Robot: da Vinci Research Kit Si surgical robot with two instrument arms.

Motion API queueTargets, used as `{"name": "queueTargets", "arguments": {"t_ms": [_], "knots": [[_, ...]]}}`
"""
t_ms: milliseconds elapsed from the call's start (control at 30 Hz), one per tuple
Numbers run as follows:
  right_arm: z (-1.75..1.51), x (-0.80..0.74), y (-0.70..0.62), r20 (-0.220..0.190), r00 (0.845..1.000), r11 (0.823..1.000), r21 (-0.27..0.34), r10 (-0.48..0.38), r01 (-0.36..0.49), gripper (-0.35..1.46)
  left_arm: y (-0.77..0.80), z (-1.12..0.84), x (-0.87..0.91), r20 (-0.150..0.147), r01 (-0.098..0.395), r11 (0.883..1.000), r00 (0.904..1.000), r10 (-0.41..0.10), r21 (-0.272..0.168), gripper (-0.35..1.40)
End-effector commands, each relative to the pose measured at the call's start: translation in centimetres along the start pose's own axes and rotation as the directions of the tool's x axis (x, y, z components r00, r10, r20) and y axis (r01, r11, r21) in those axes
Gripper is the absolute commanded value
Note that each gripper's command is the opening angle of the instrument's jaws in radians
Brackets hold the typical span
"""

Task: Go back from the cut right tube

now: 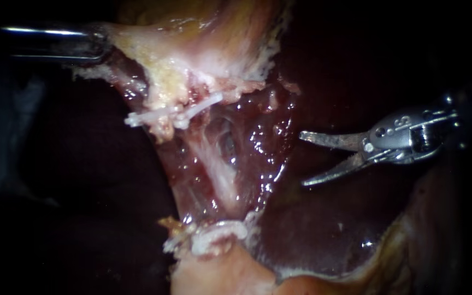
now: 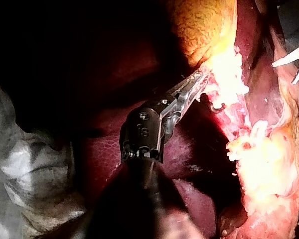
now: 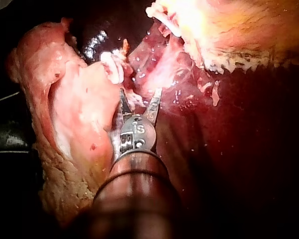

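My right instrument (image 1: 303, 159) comes in from the right, its two thin blades open and empty over the dark liver (image 1: 329, 229), clear of the glistening tissue to their left. White clips (image 1: 173, 113) sit on the tissue under the gallbladder (image 1: 192, 33), and more clips (image 1: 214, 236) lie lower down. A pale strand (image 1: 214, 164) runs between the two clip groups. In the right wrist view the open blades (image 3: 139, 98) point toward the clips (image 3: 112, 65). My left instrument (image 1: 104, 42) holds the gallbladder's edge at the upper left, its jaws (image 2: 198, 82) shut on pale tissue.
Fatty pale tissue (image 1: 219, 273) lies below the lower clips. Wet red liver bed (image 1: 263, 136) lies between the strand and my right blades. In the left wrist view a grey cloth (image 2: 25, 169) lies beside the shaft, and my right instrument's blade tips (image 2: 294, 62) show past the yellow tissue.
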Motion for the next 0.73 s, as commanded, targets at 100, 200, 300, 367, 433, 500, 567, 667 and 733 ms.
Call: {"name": "queueTargets", "arguments": {"t_ms": [100, 200, 300, 367, 433, 500, 567, 667, 733], "knots": [[0.0, 0.0, 0.01, 0.0, 1.0, 1.0, -0.001, -0.008, 0.008, 1.45, -0.06, 0.14, -0.1, 0.015, -0.008, 1.0, 0.9998, 0.008, 0.003, -0.35], [0.0, -0.01, 0.02, 0.001, 1.0, 1.0, -0.001, -0.008, 0.008, 1.45, -0.1, 0.24, -0.17, 0.024, -0.007, 1.0, 0.9997, 0.007, 0.003, -0.35], [0.0, -0.01, 0.02, 0.001, 1.0, 1.0, -0.001, -0.008, 0.008, 1.45, -0.12, 0.28, -0.21, 0.027, -0.004, 1.0, 0.9996, 0.003, 0.004, -0.35], [0.0, -0.01, 0.02, 0.001, 1.0, 1.0, -0.001, -0.008, 0.008, 1.45, -0.11, 0.3, -0.21, 0.028, -0.004, 1.0, 0.9996, 0.004, 0.002, -0.35], [0.0, -0.01, 0.02, 0.001, 1.0, 1.0, -0.001, -0.008, 0.008, 1.45, -0.11, 0.31, -0.21, 0.027, -0.004, 1.0, 0.9996, 0.003, 0.002, -0.35], [0.0, -0.01, 0.02, 0.001, 1.0, 1.0, -0.001, -0.008, 0.008, 1.45, -0.1, 0.31, -0.21, 0.027, -0.003, 1.0, 0.9996, 0.003, 0.003, -0.35], [-0.01, -0.01, 0.02, 0.001, 1.0, 1.0, -0.001, -0.008, 0.008, 1.45, -0.1, 0.32, -0.21, 0.027, -0.003, 1.0, 0.9996, 0.003, 0.003, -0.35], [0.0, -0.01, 0.02, 0.001, 1.0, 1.0, -0.001, -0.008, 0.008, 1.45, -0.1, 0.31, -0.21, 0.028, -0.003, 1.0, 0.9996, 0.003, 0.0, -0.35], [0.02, 0.01, 0.02, 0.0, 1.0, 1.0, 0.004, -0.007, 0.007, 1.45, -0.09, 0.3, -0.2, 0.029, -0.003, 1.0, 0.9996, 0.003, -0.002, -0.35]]}}
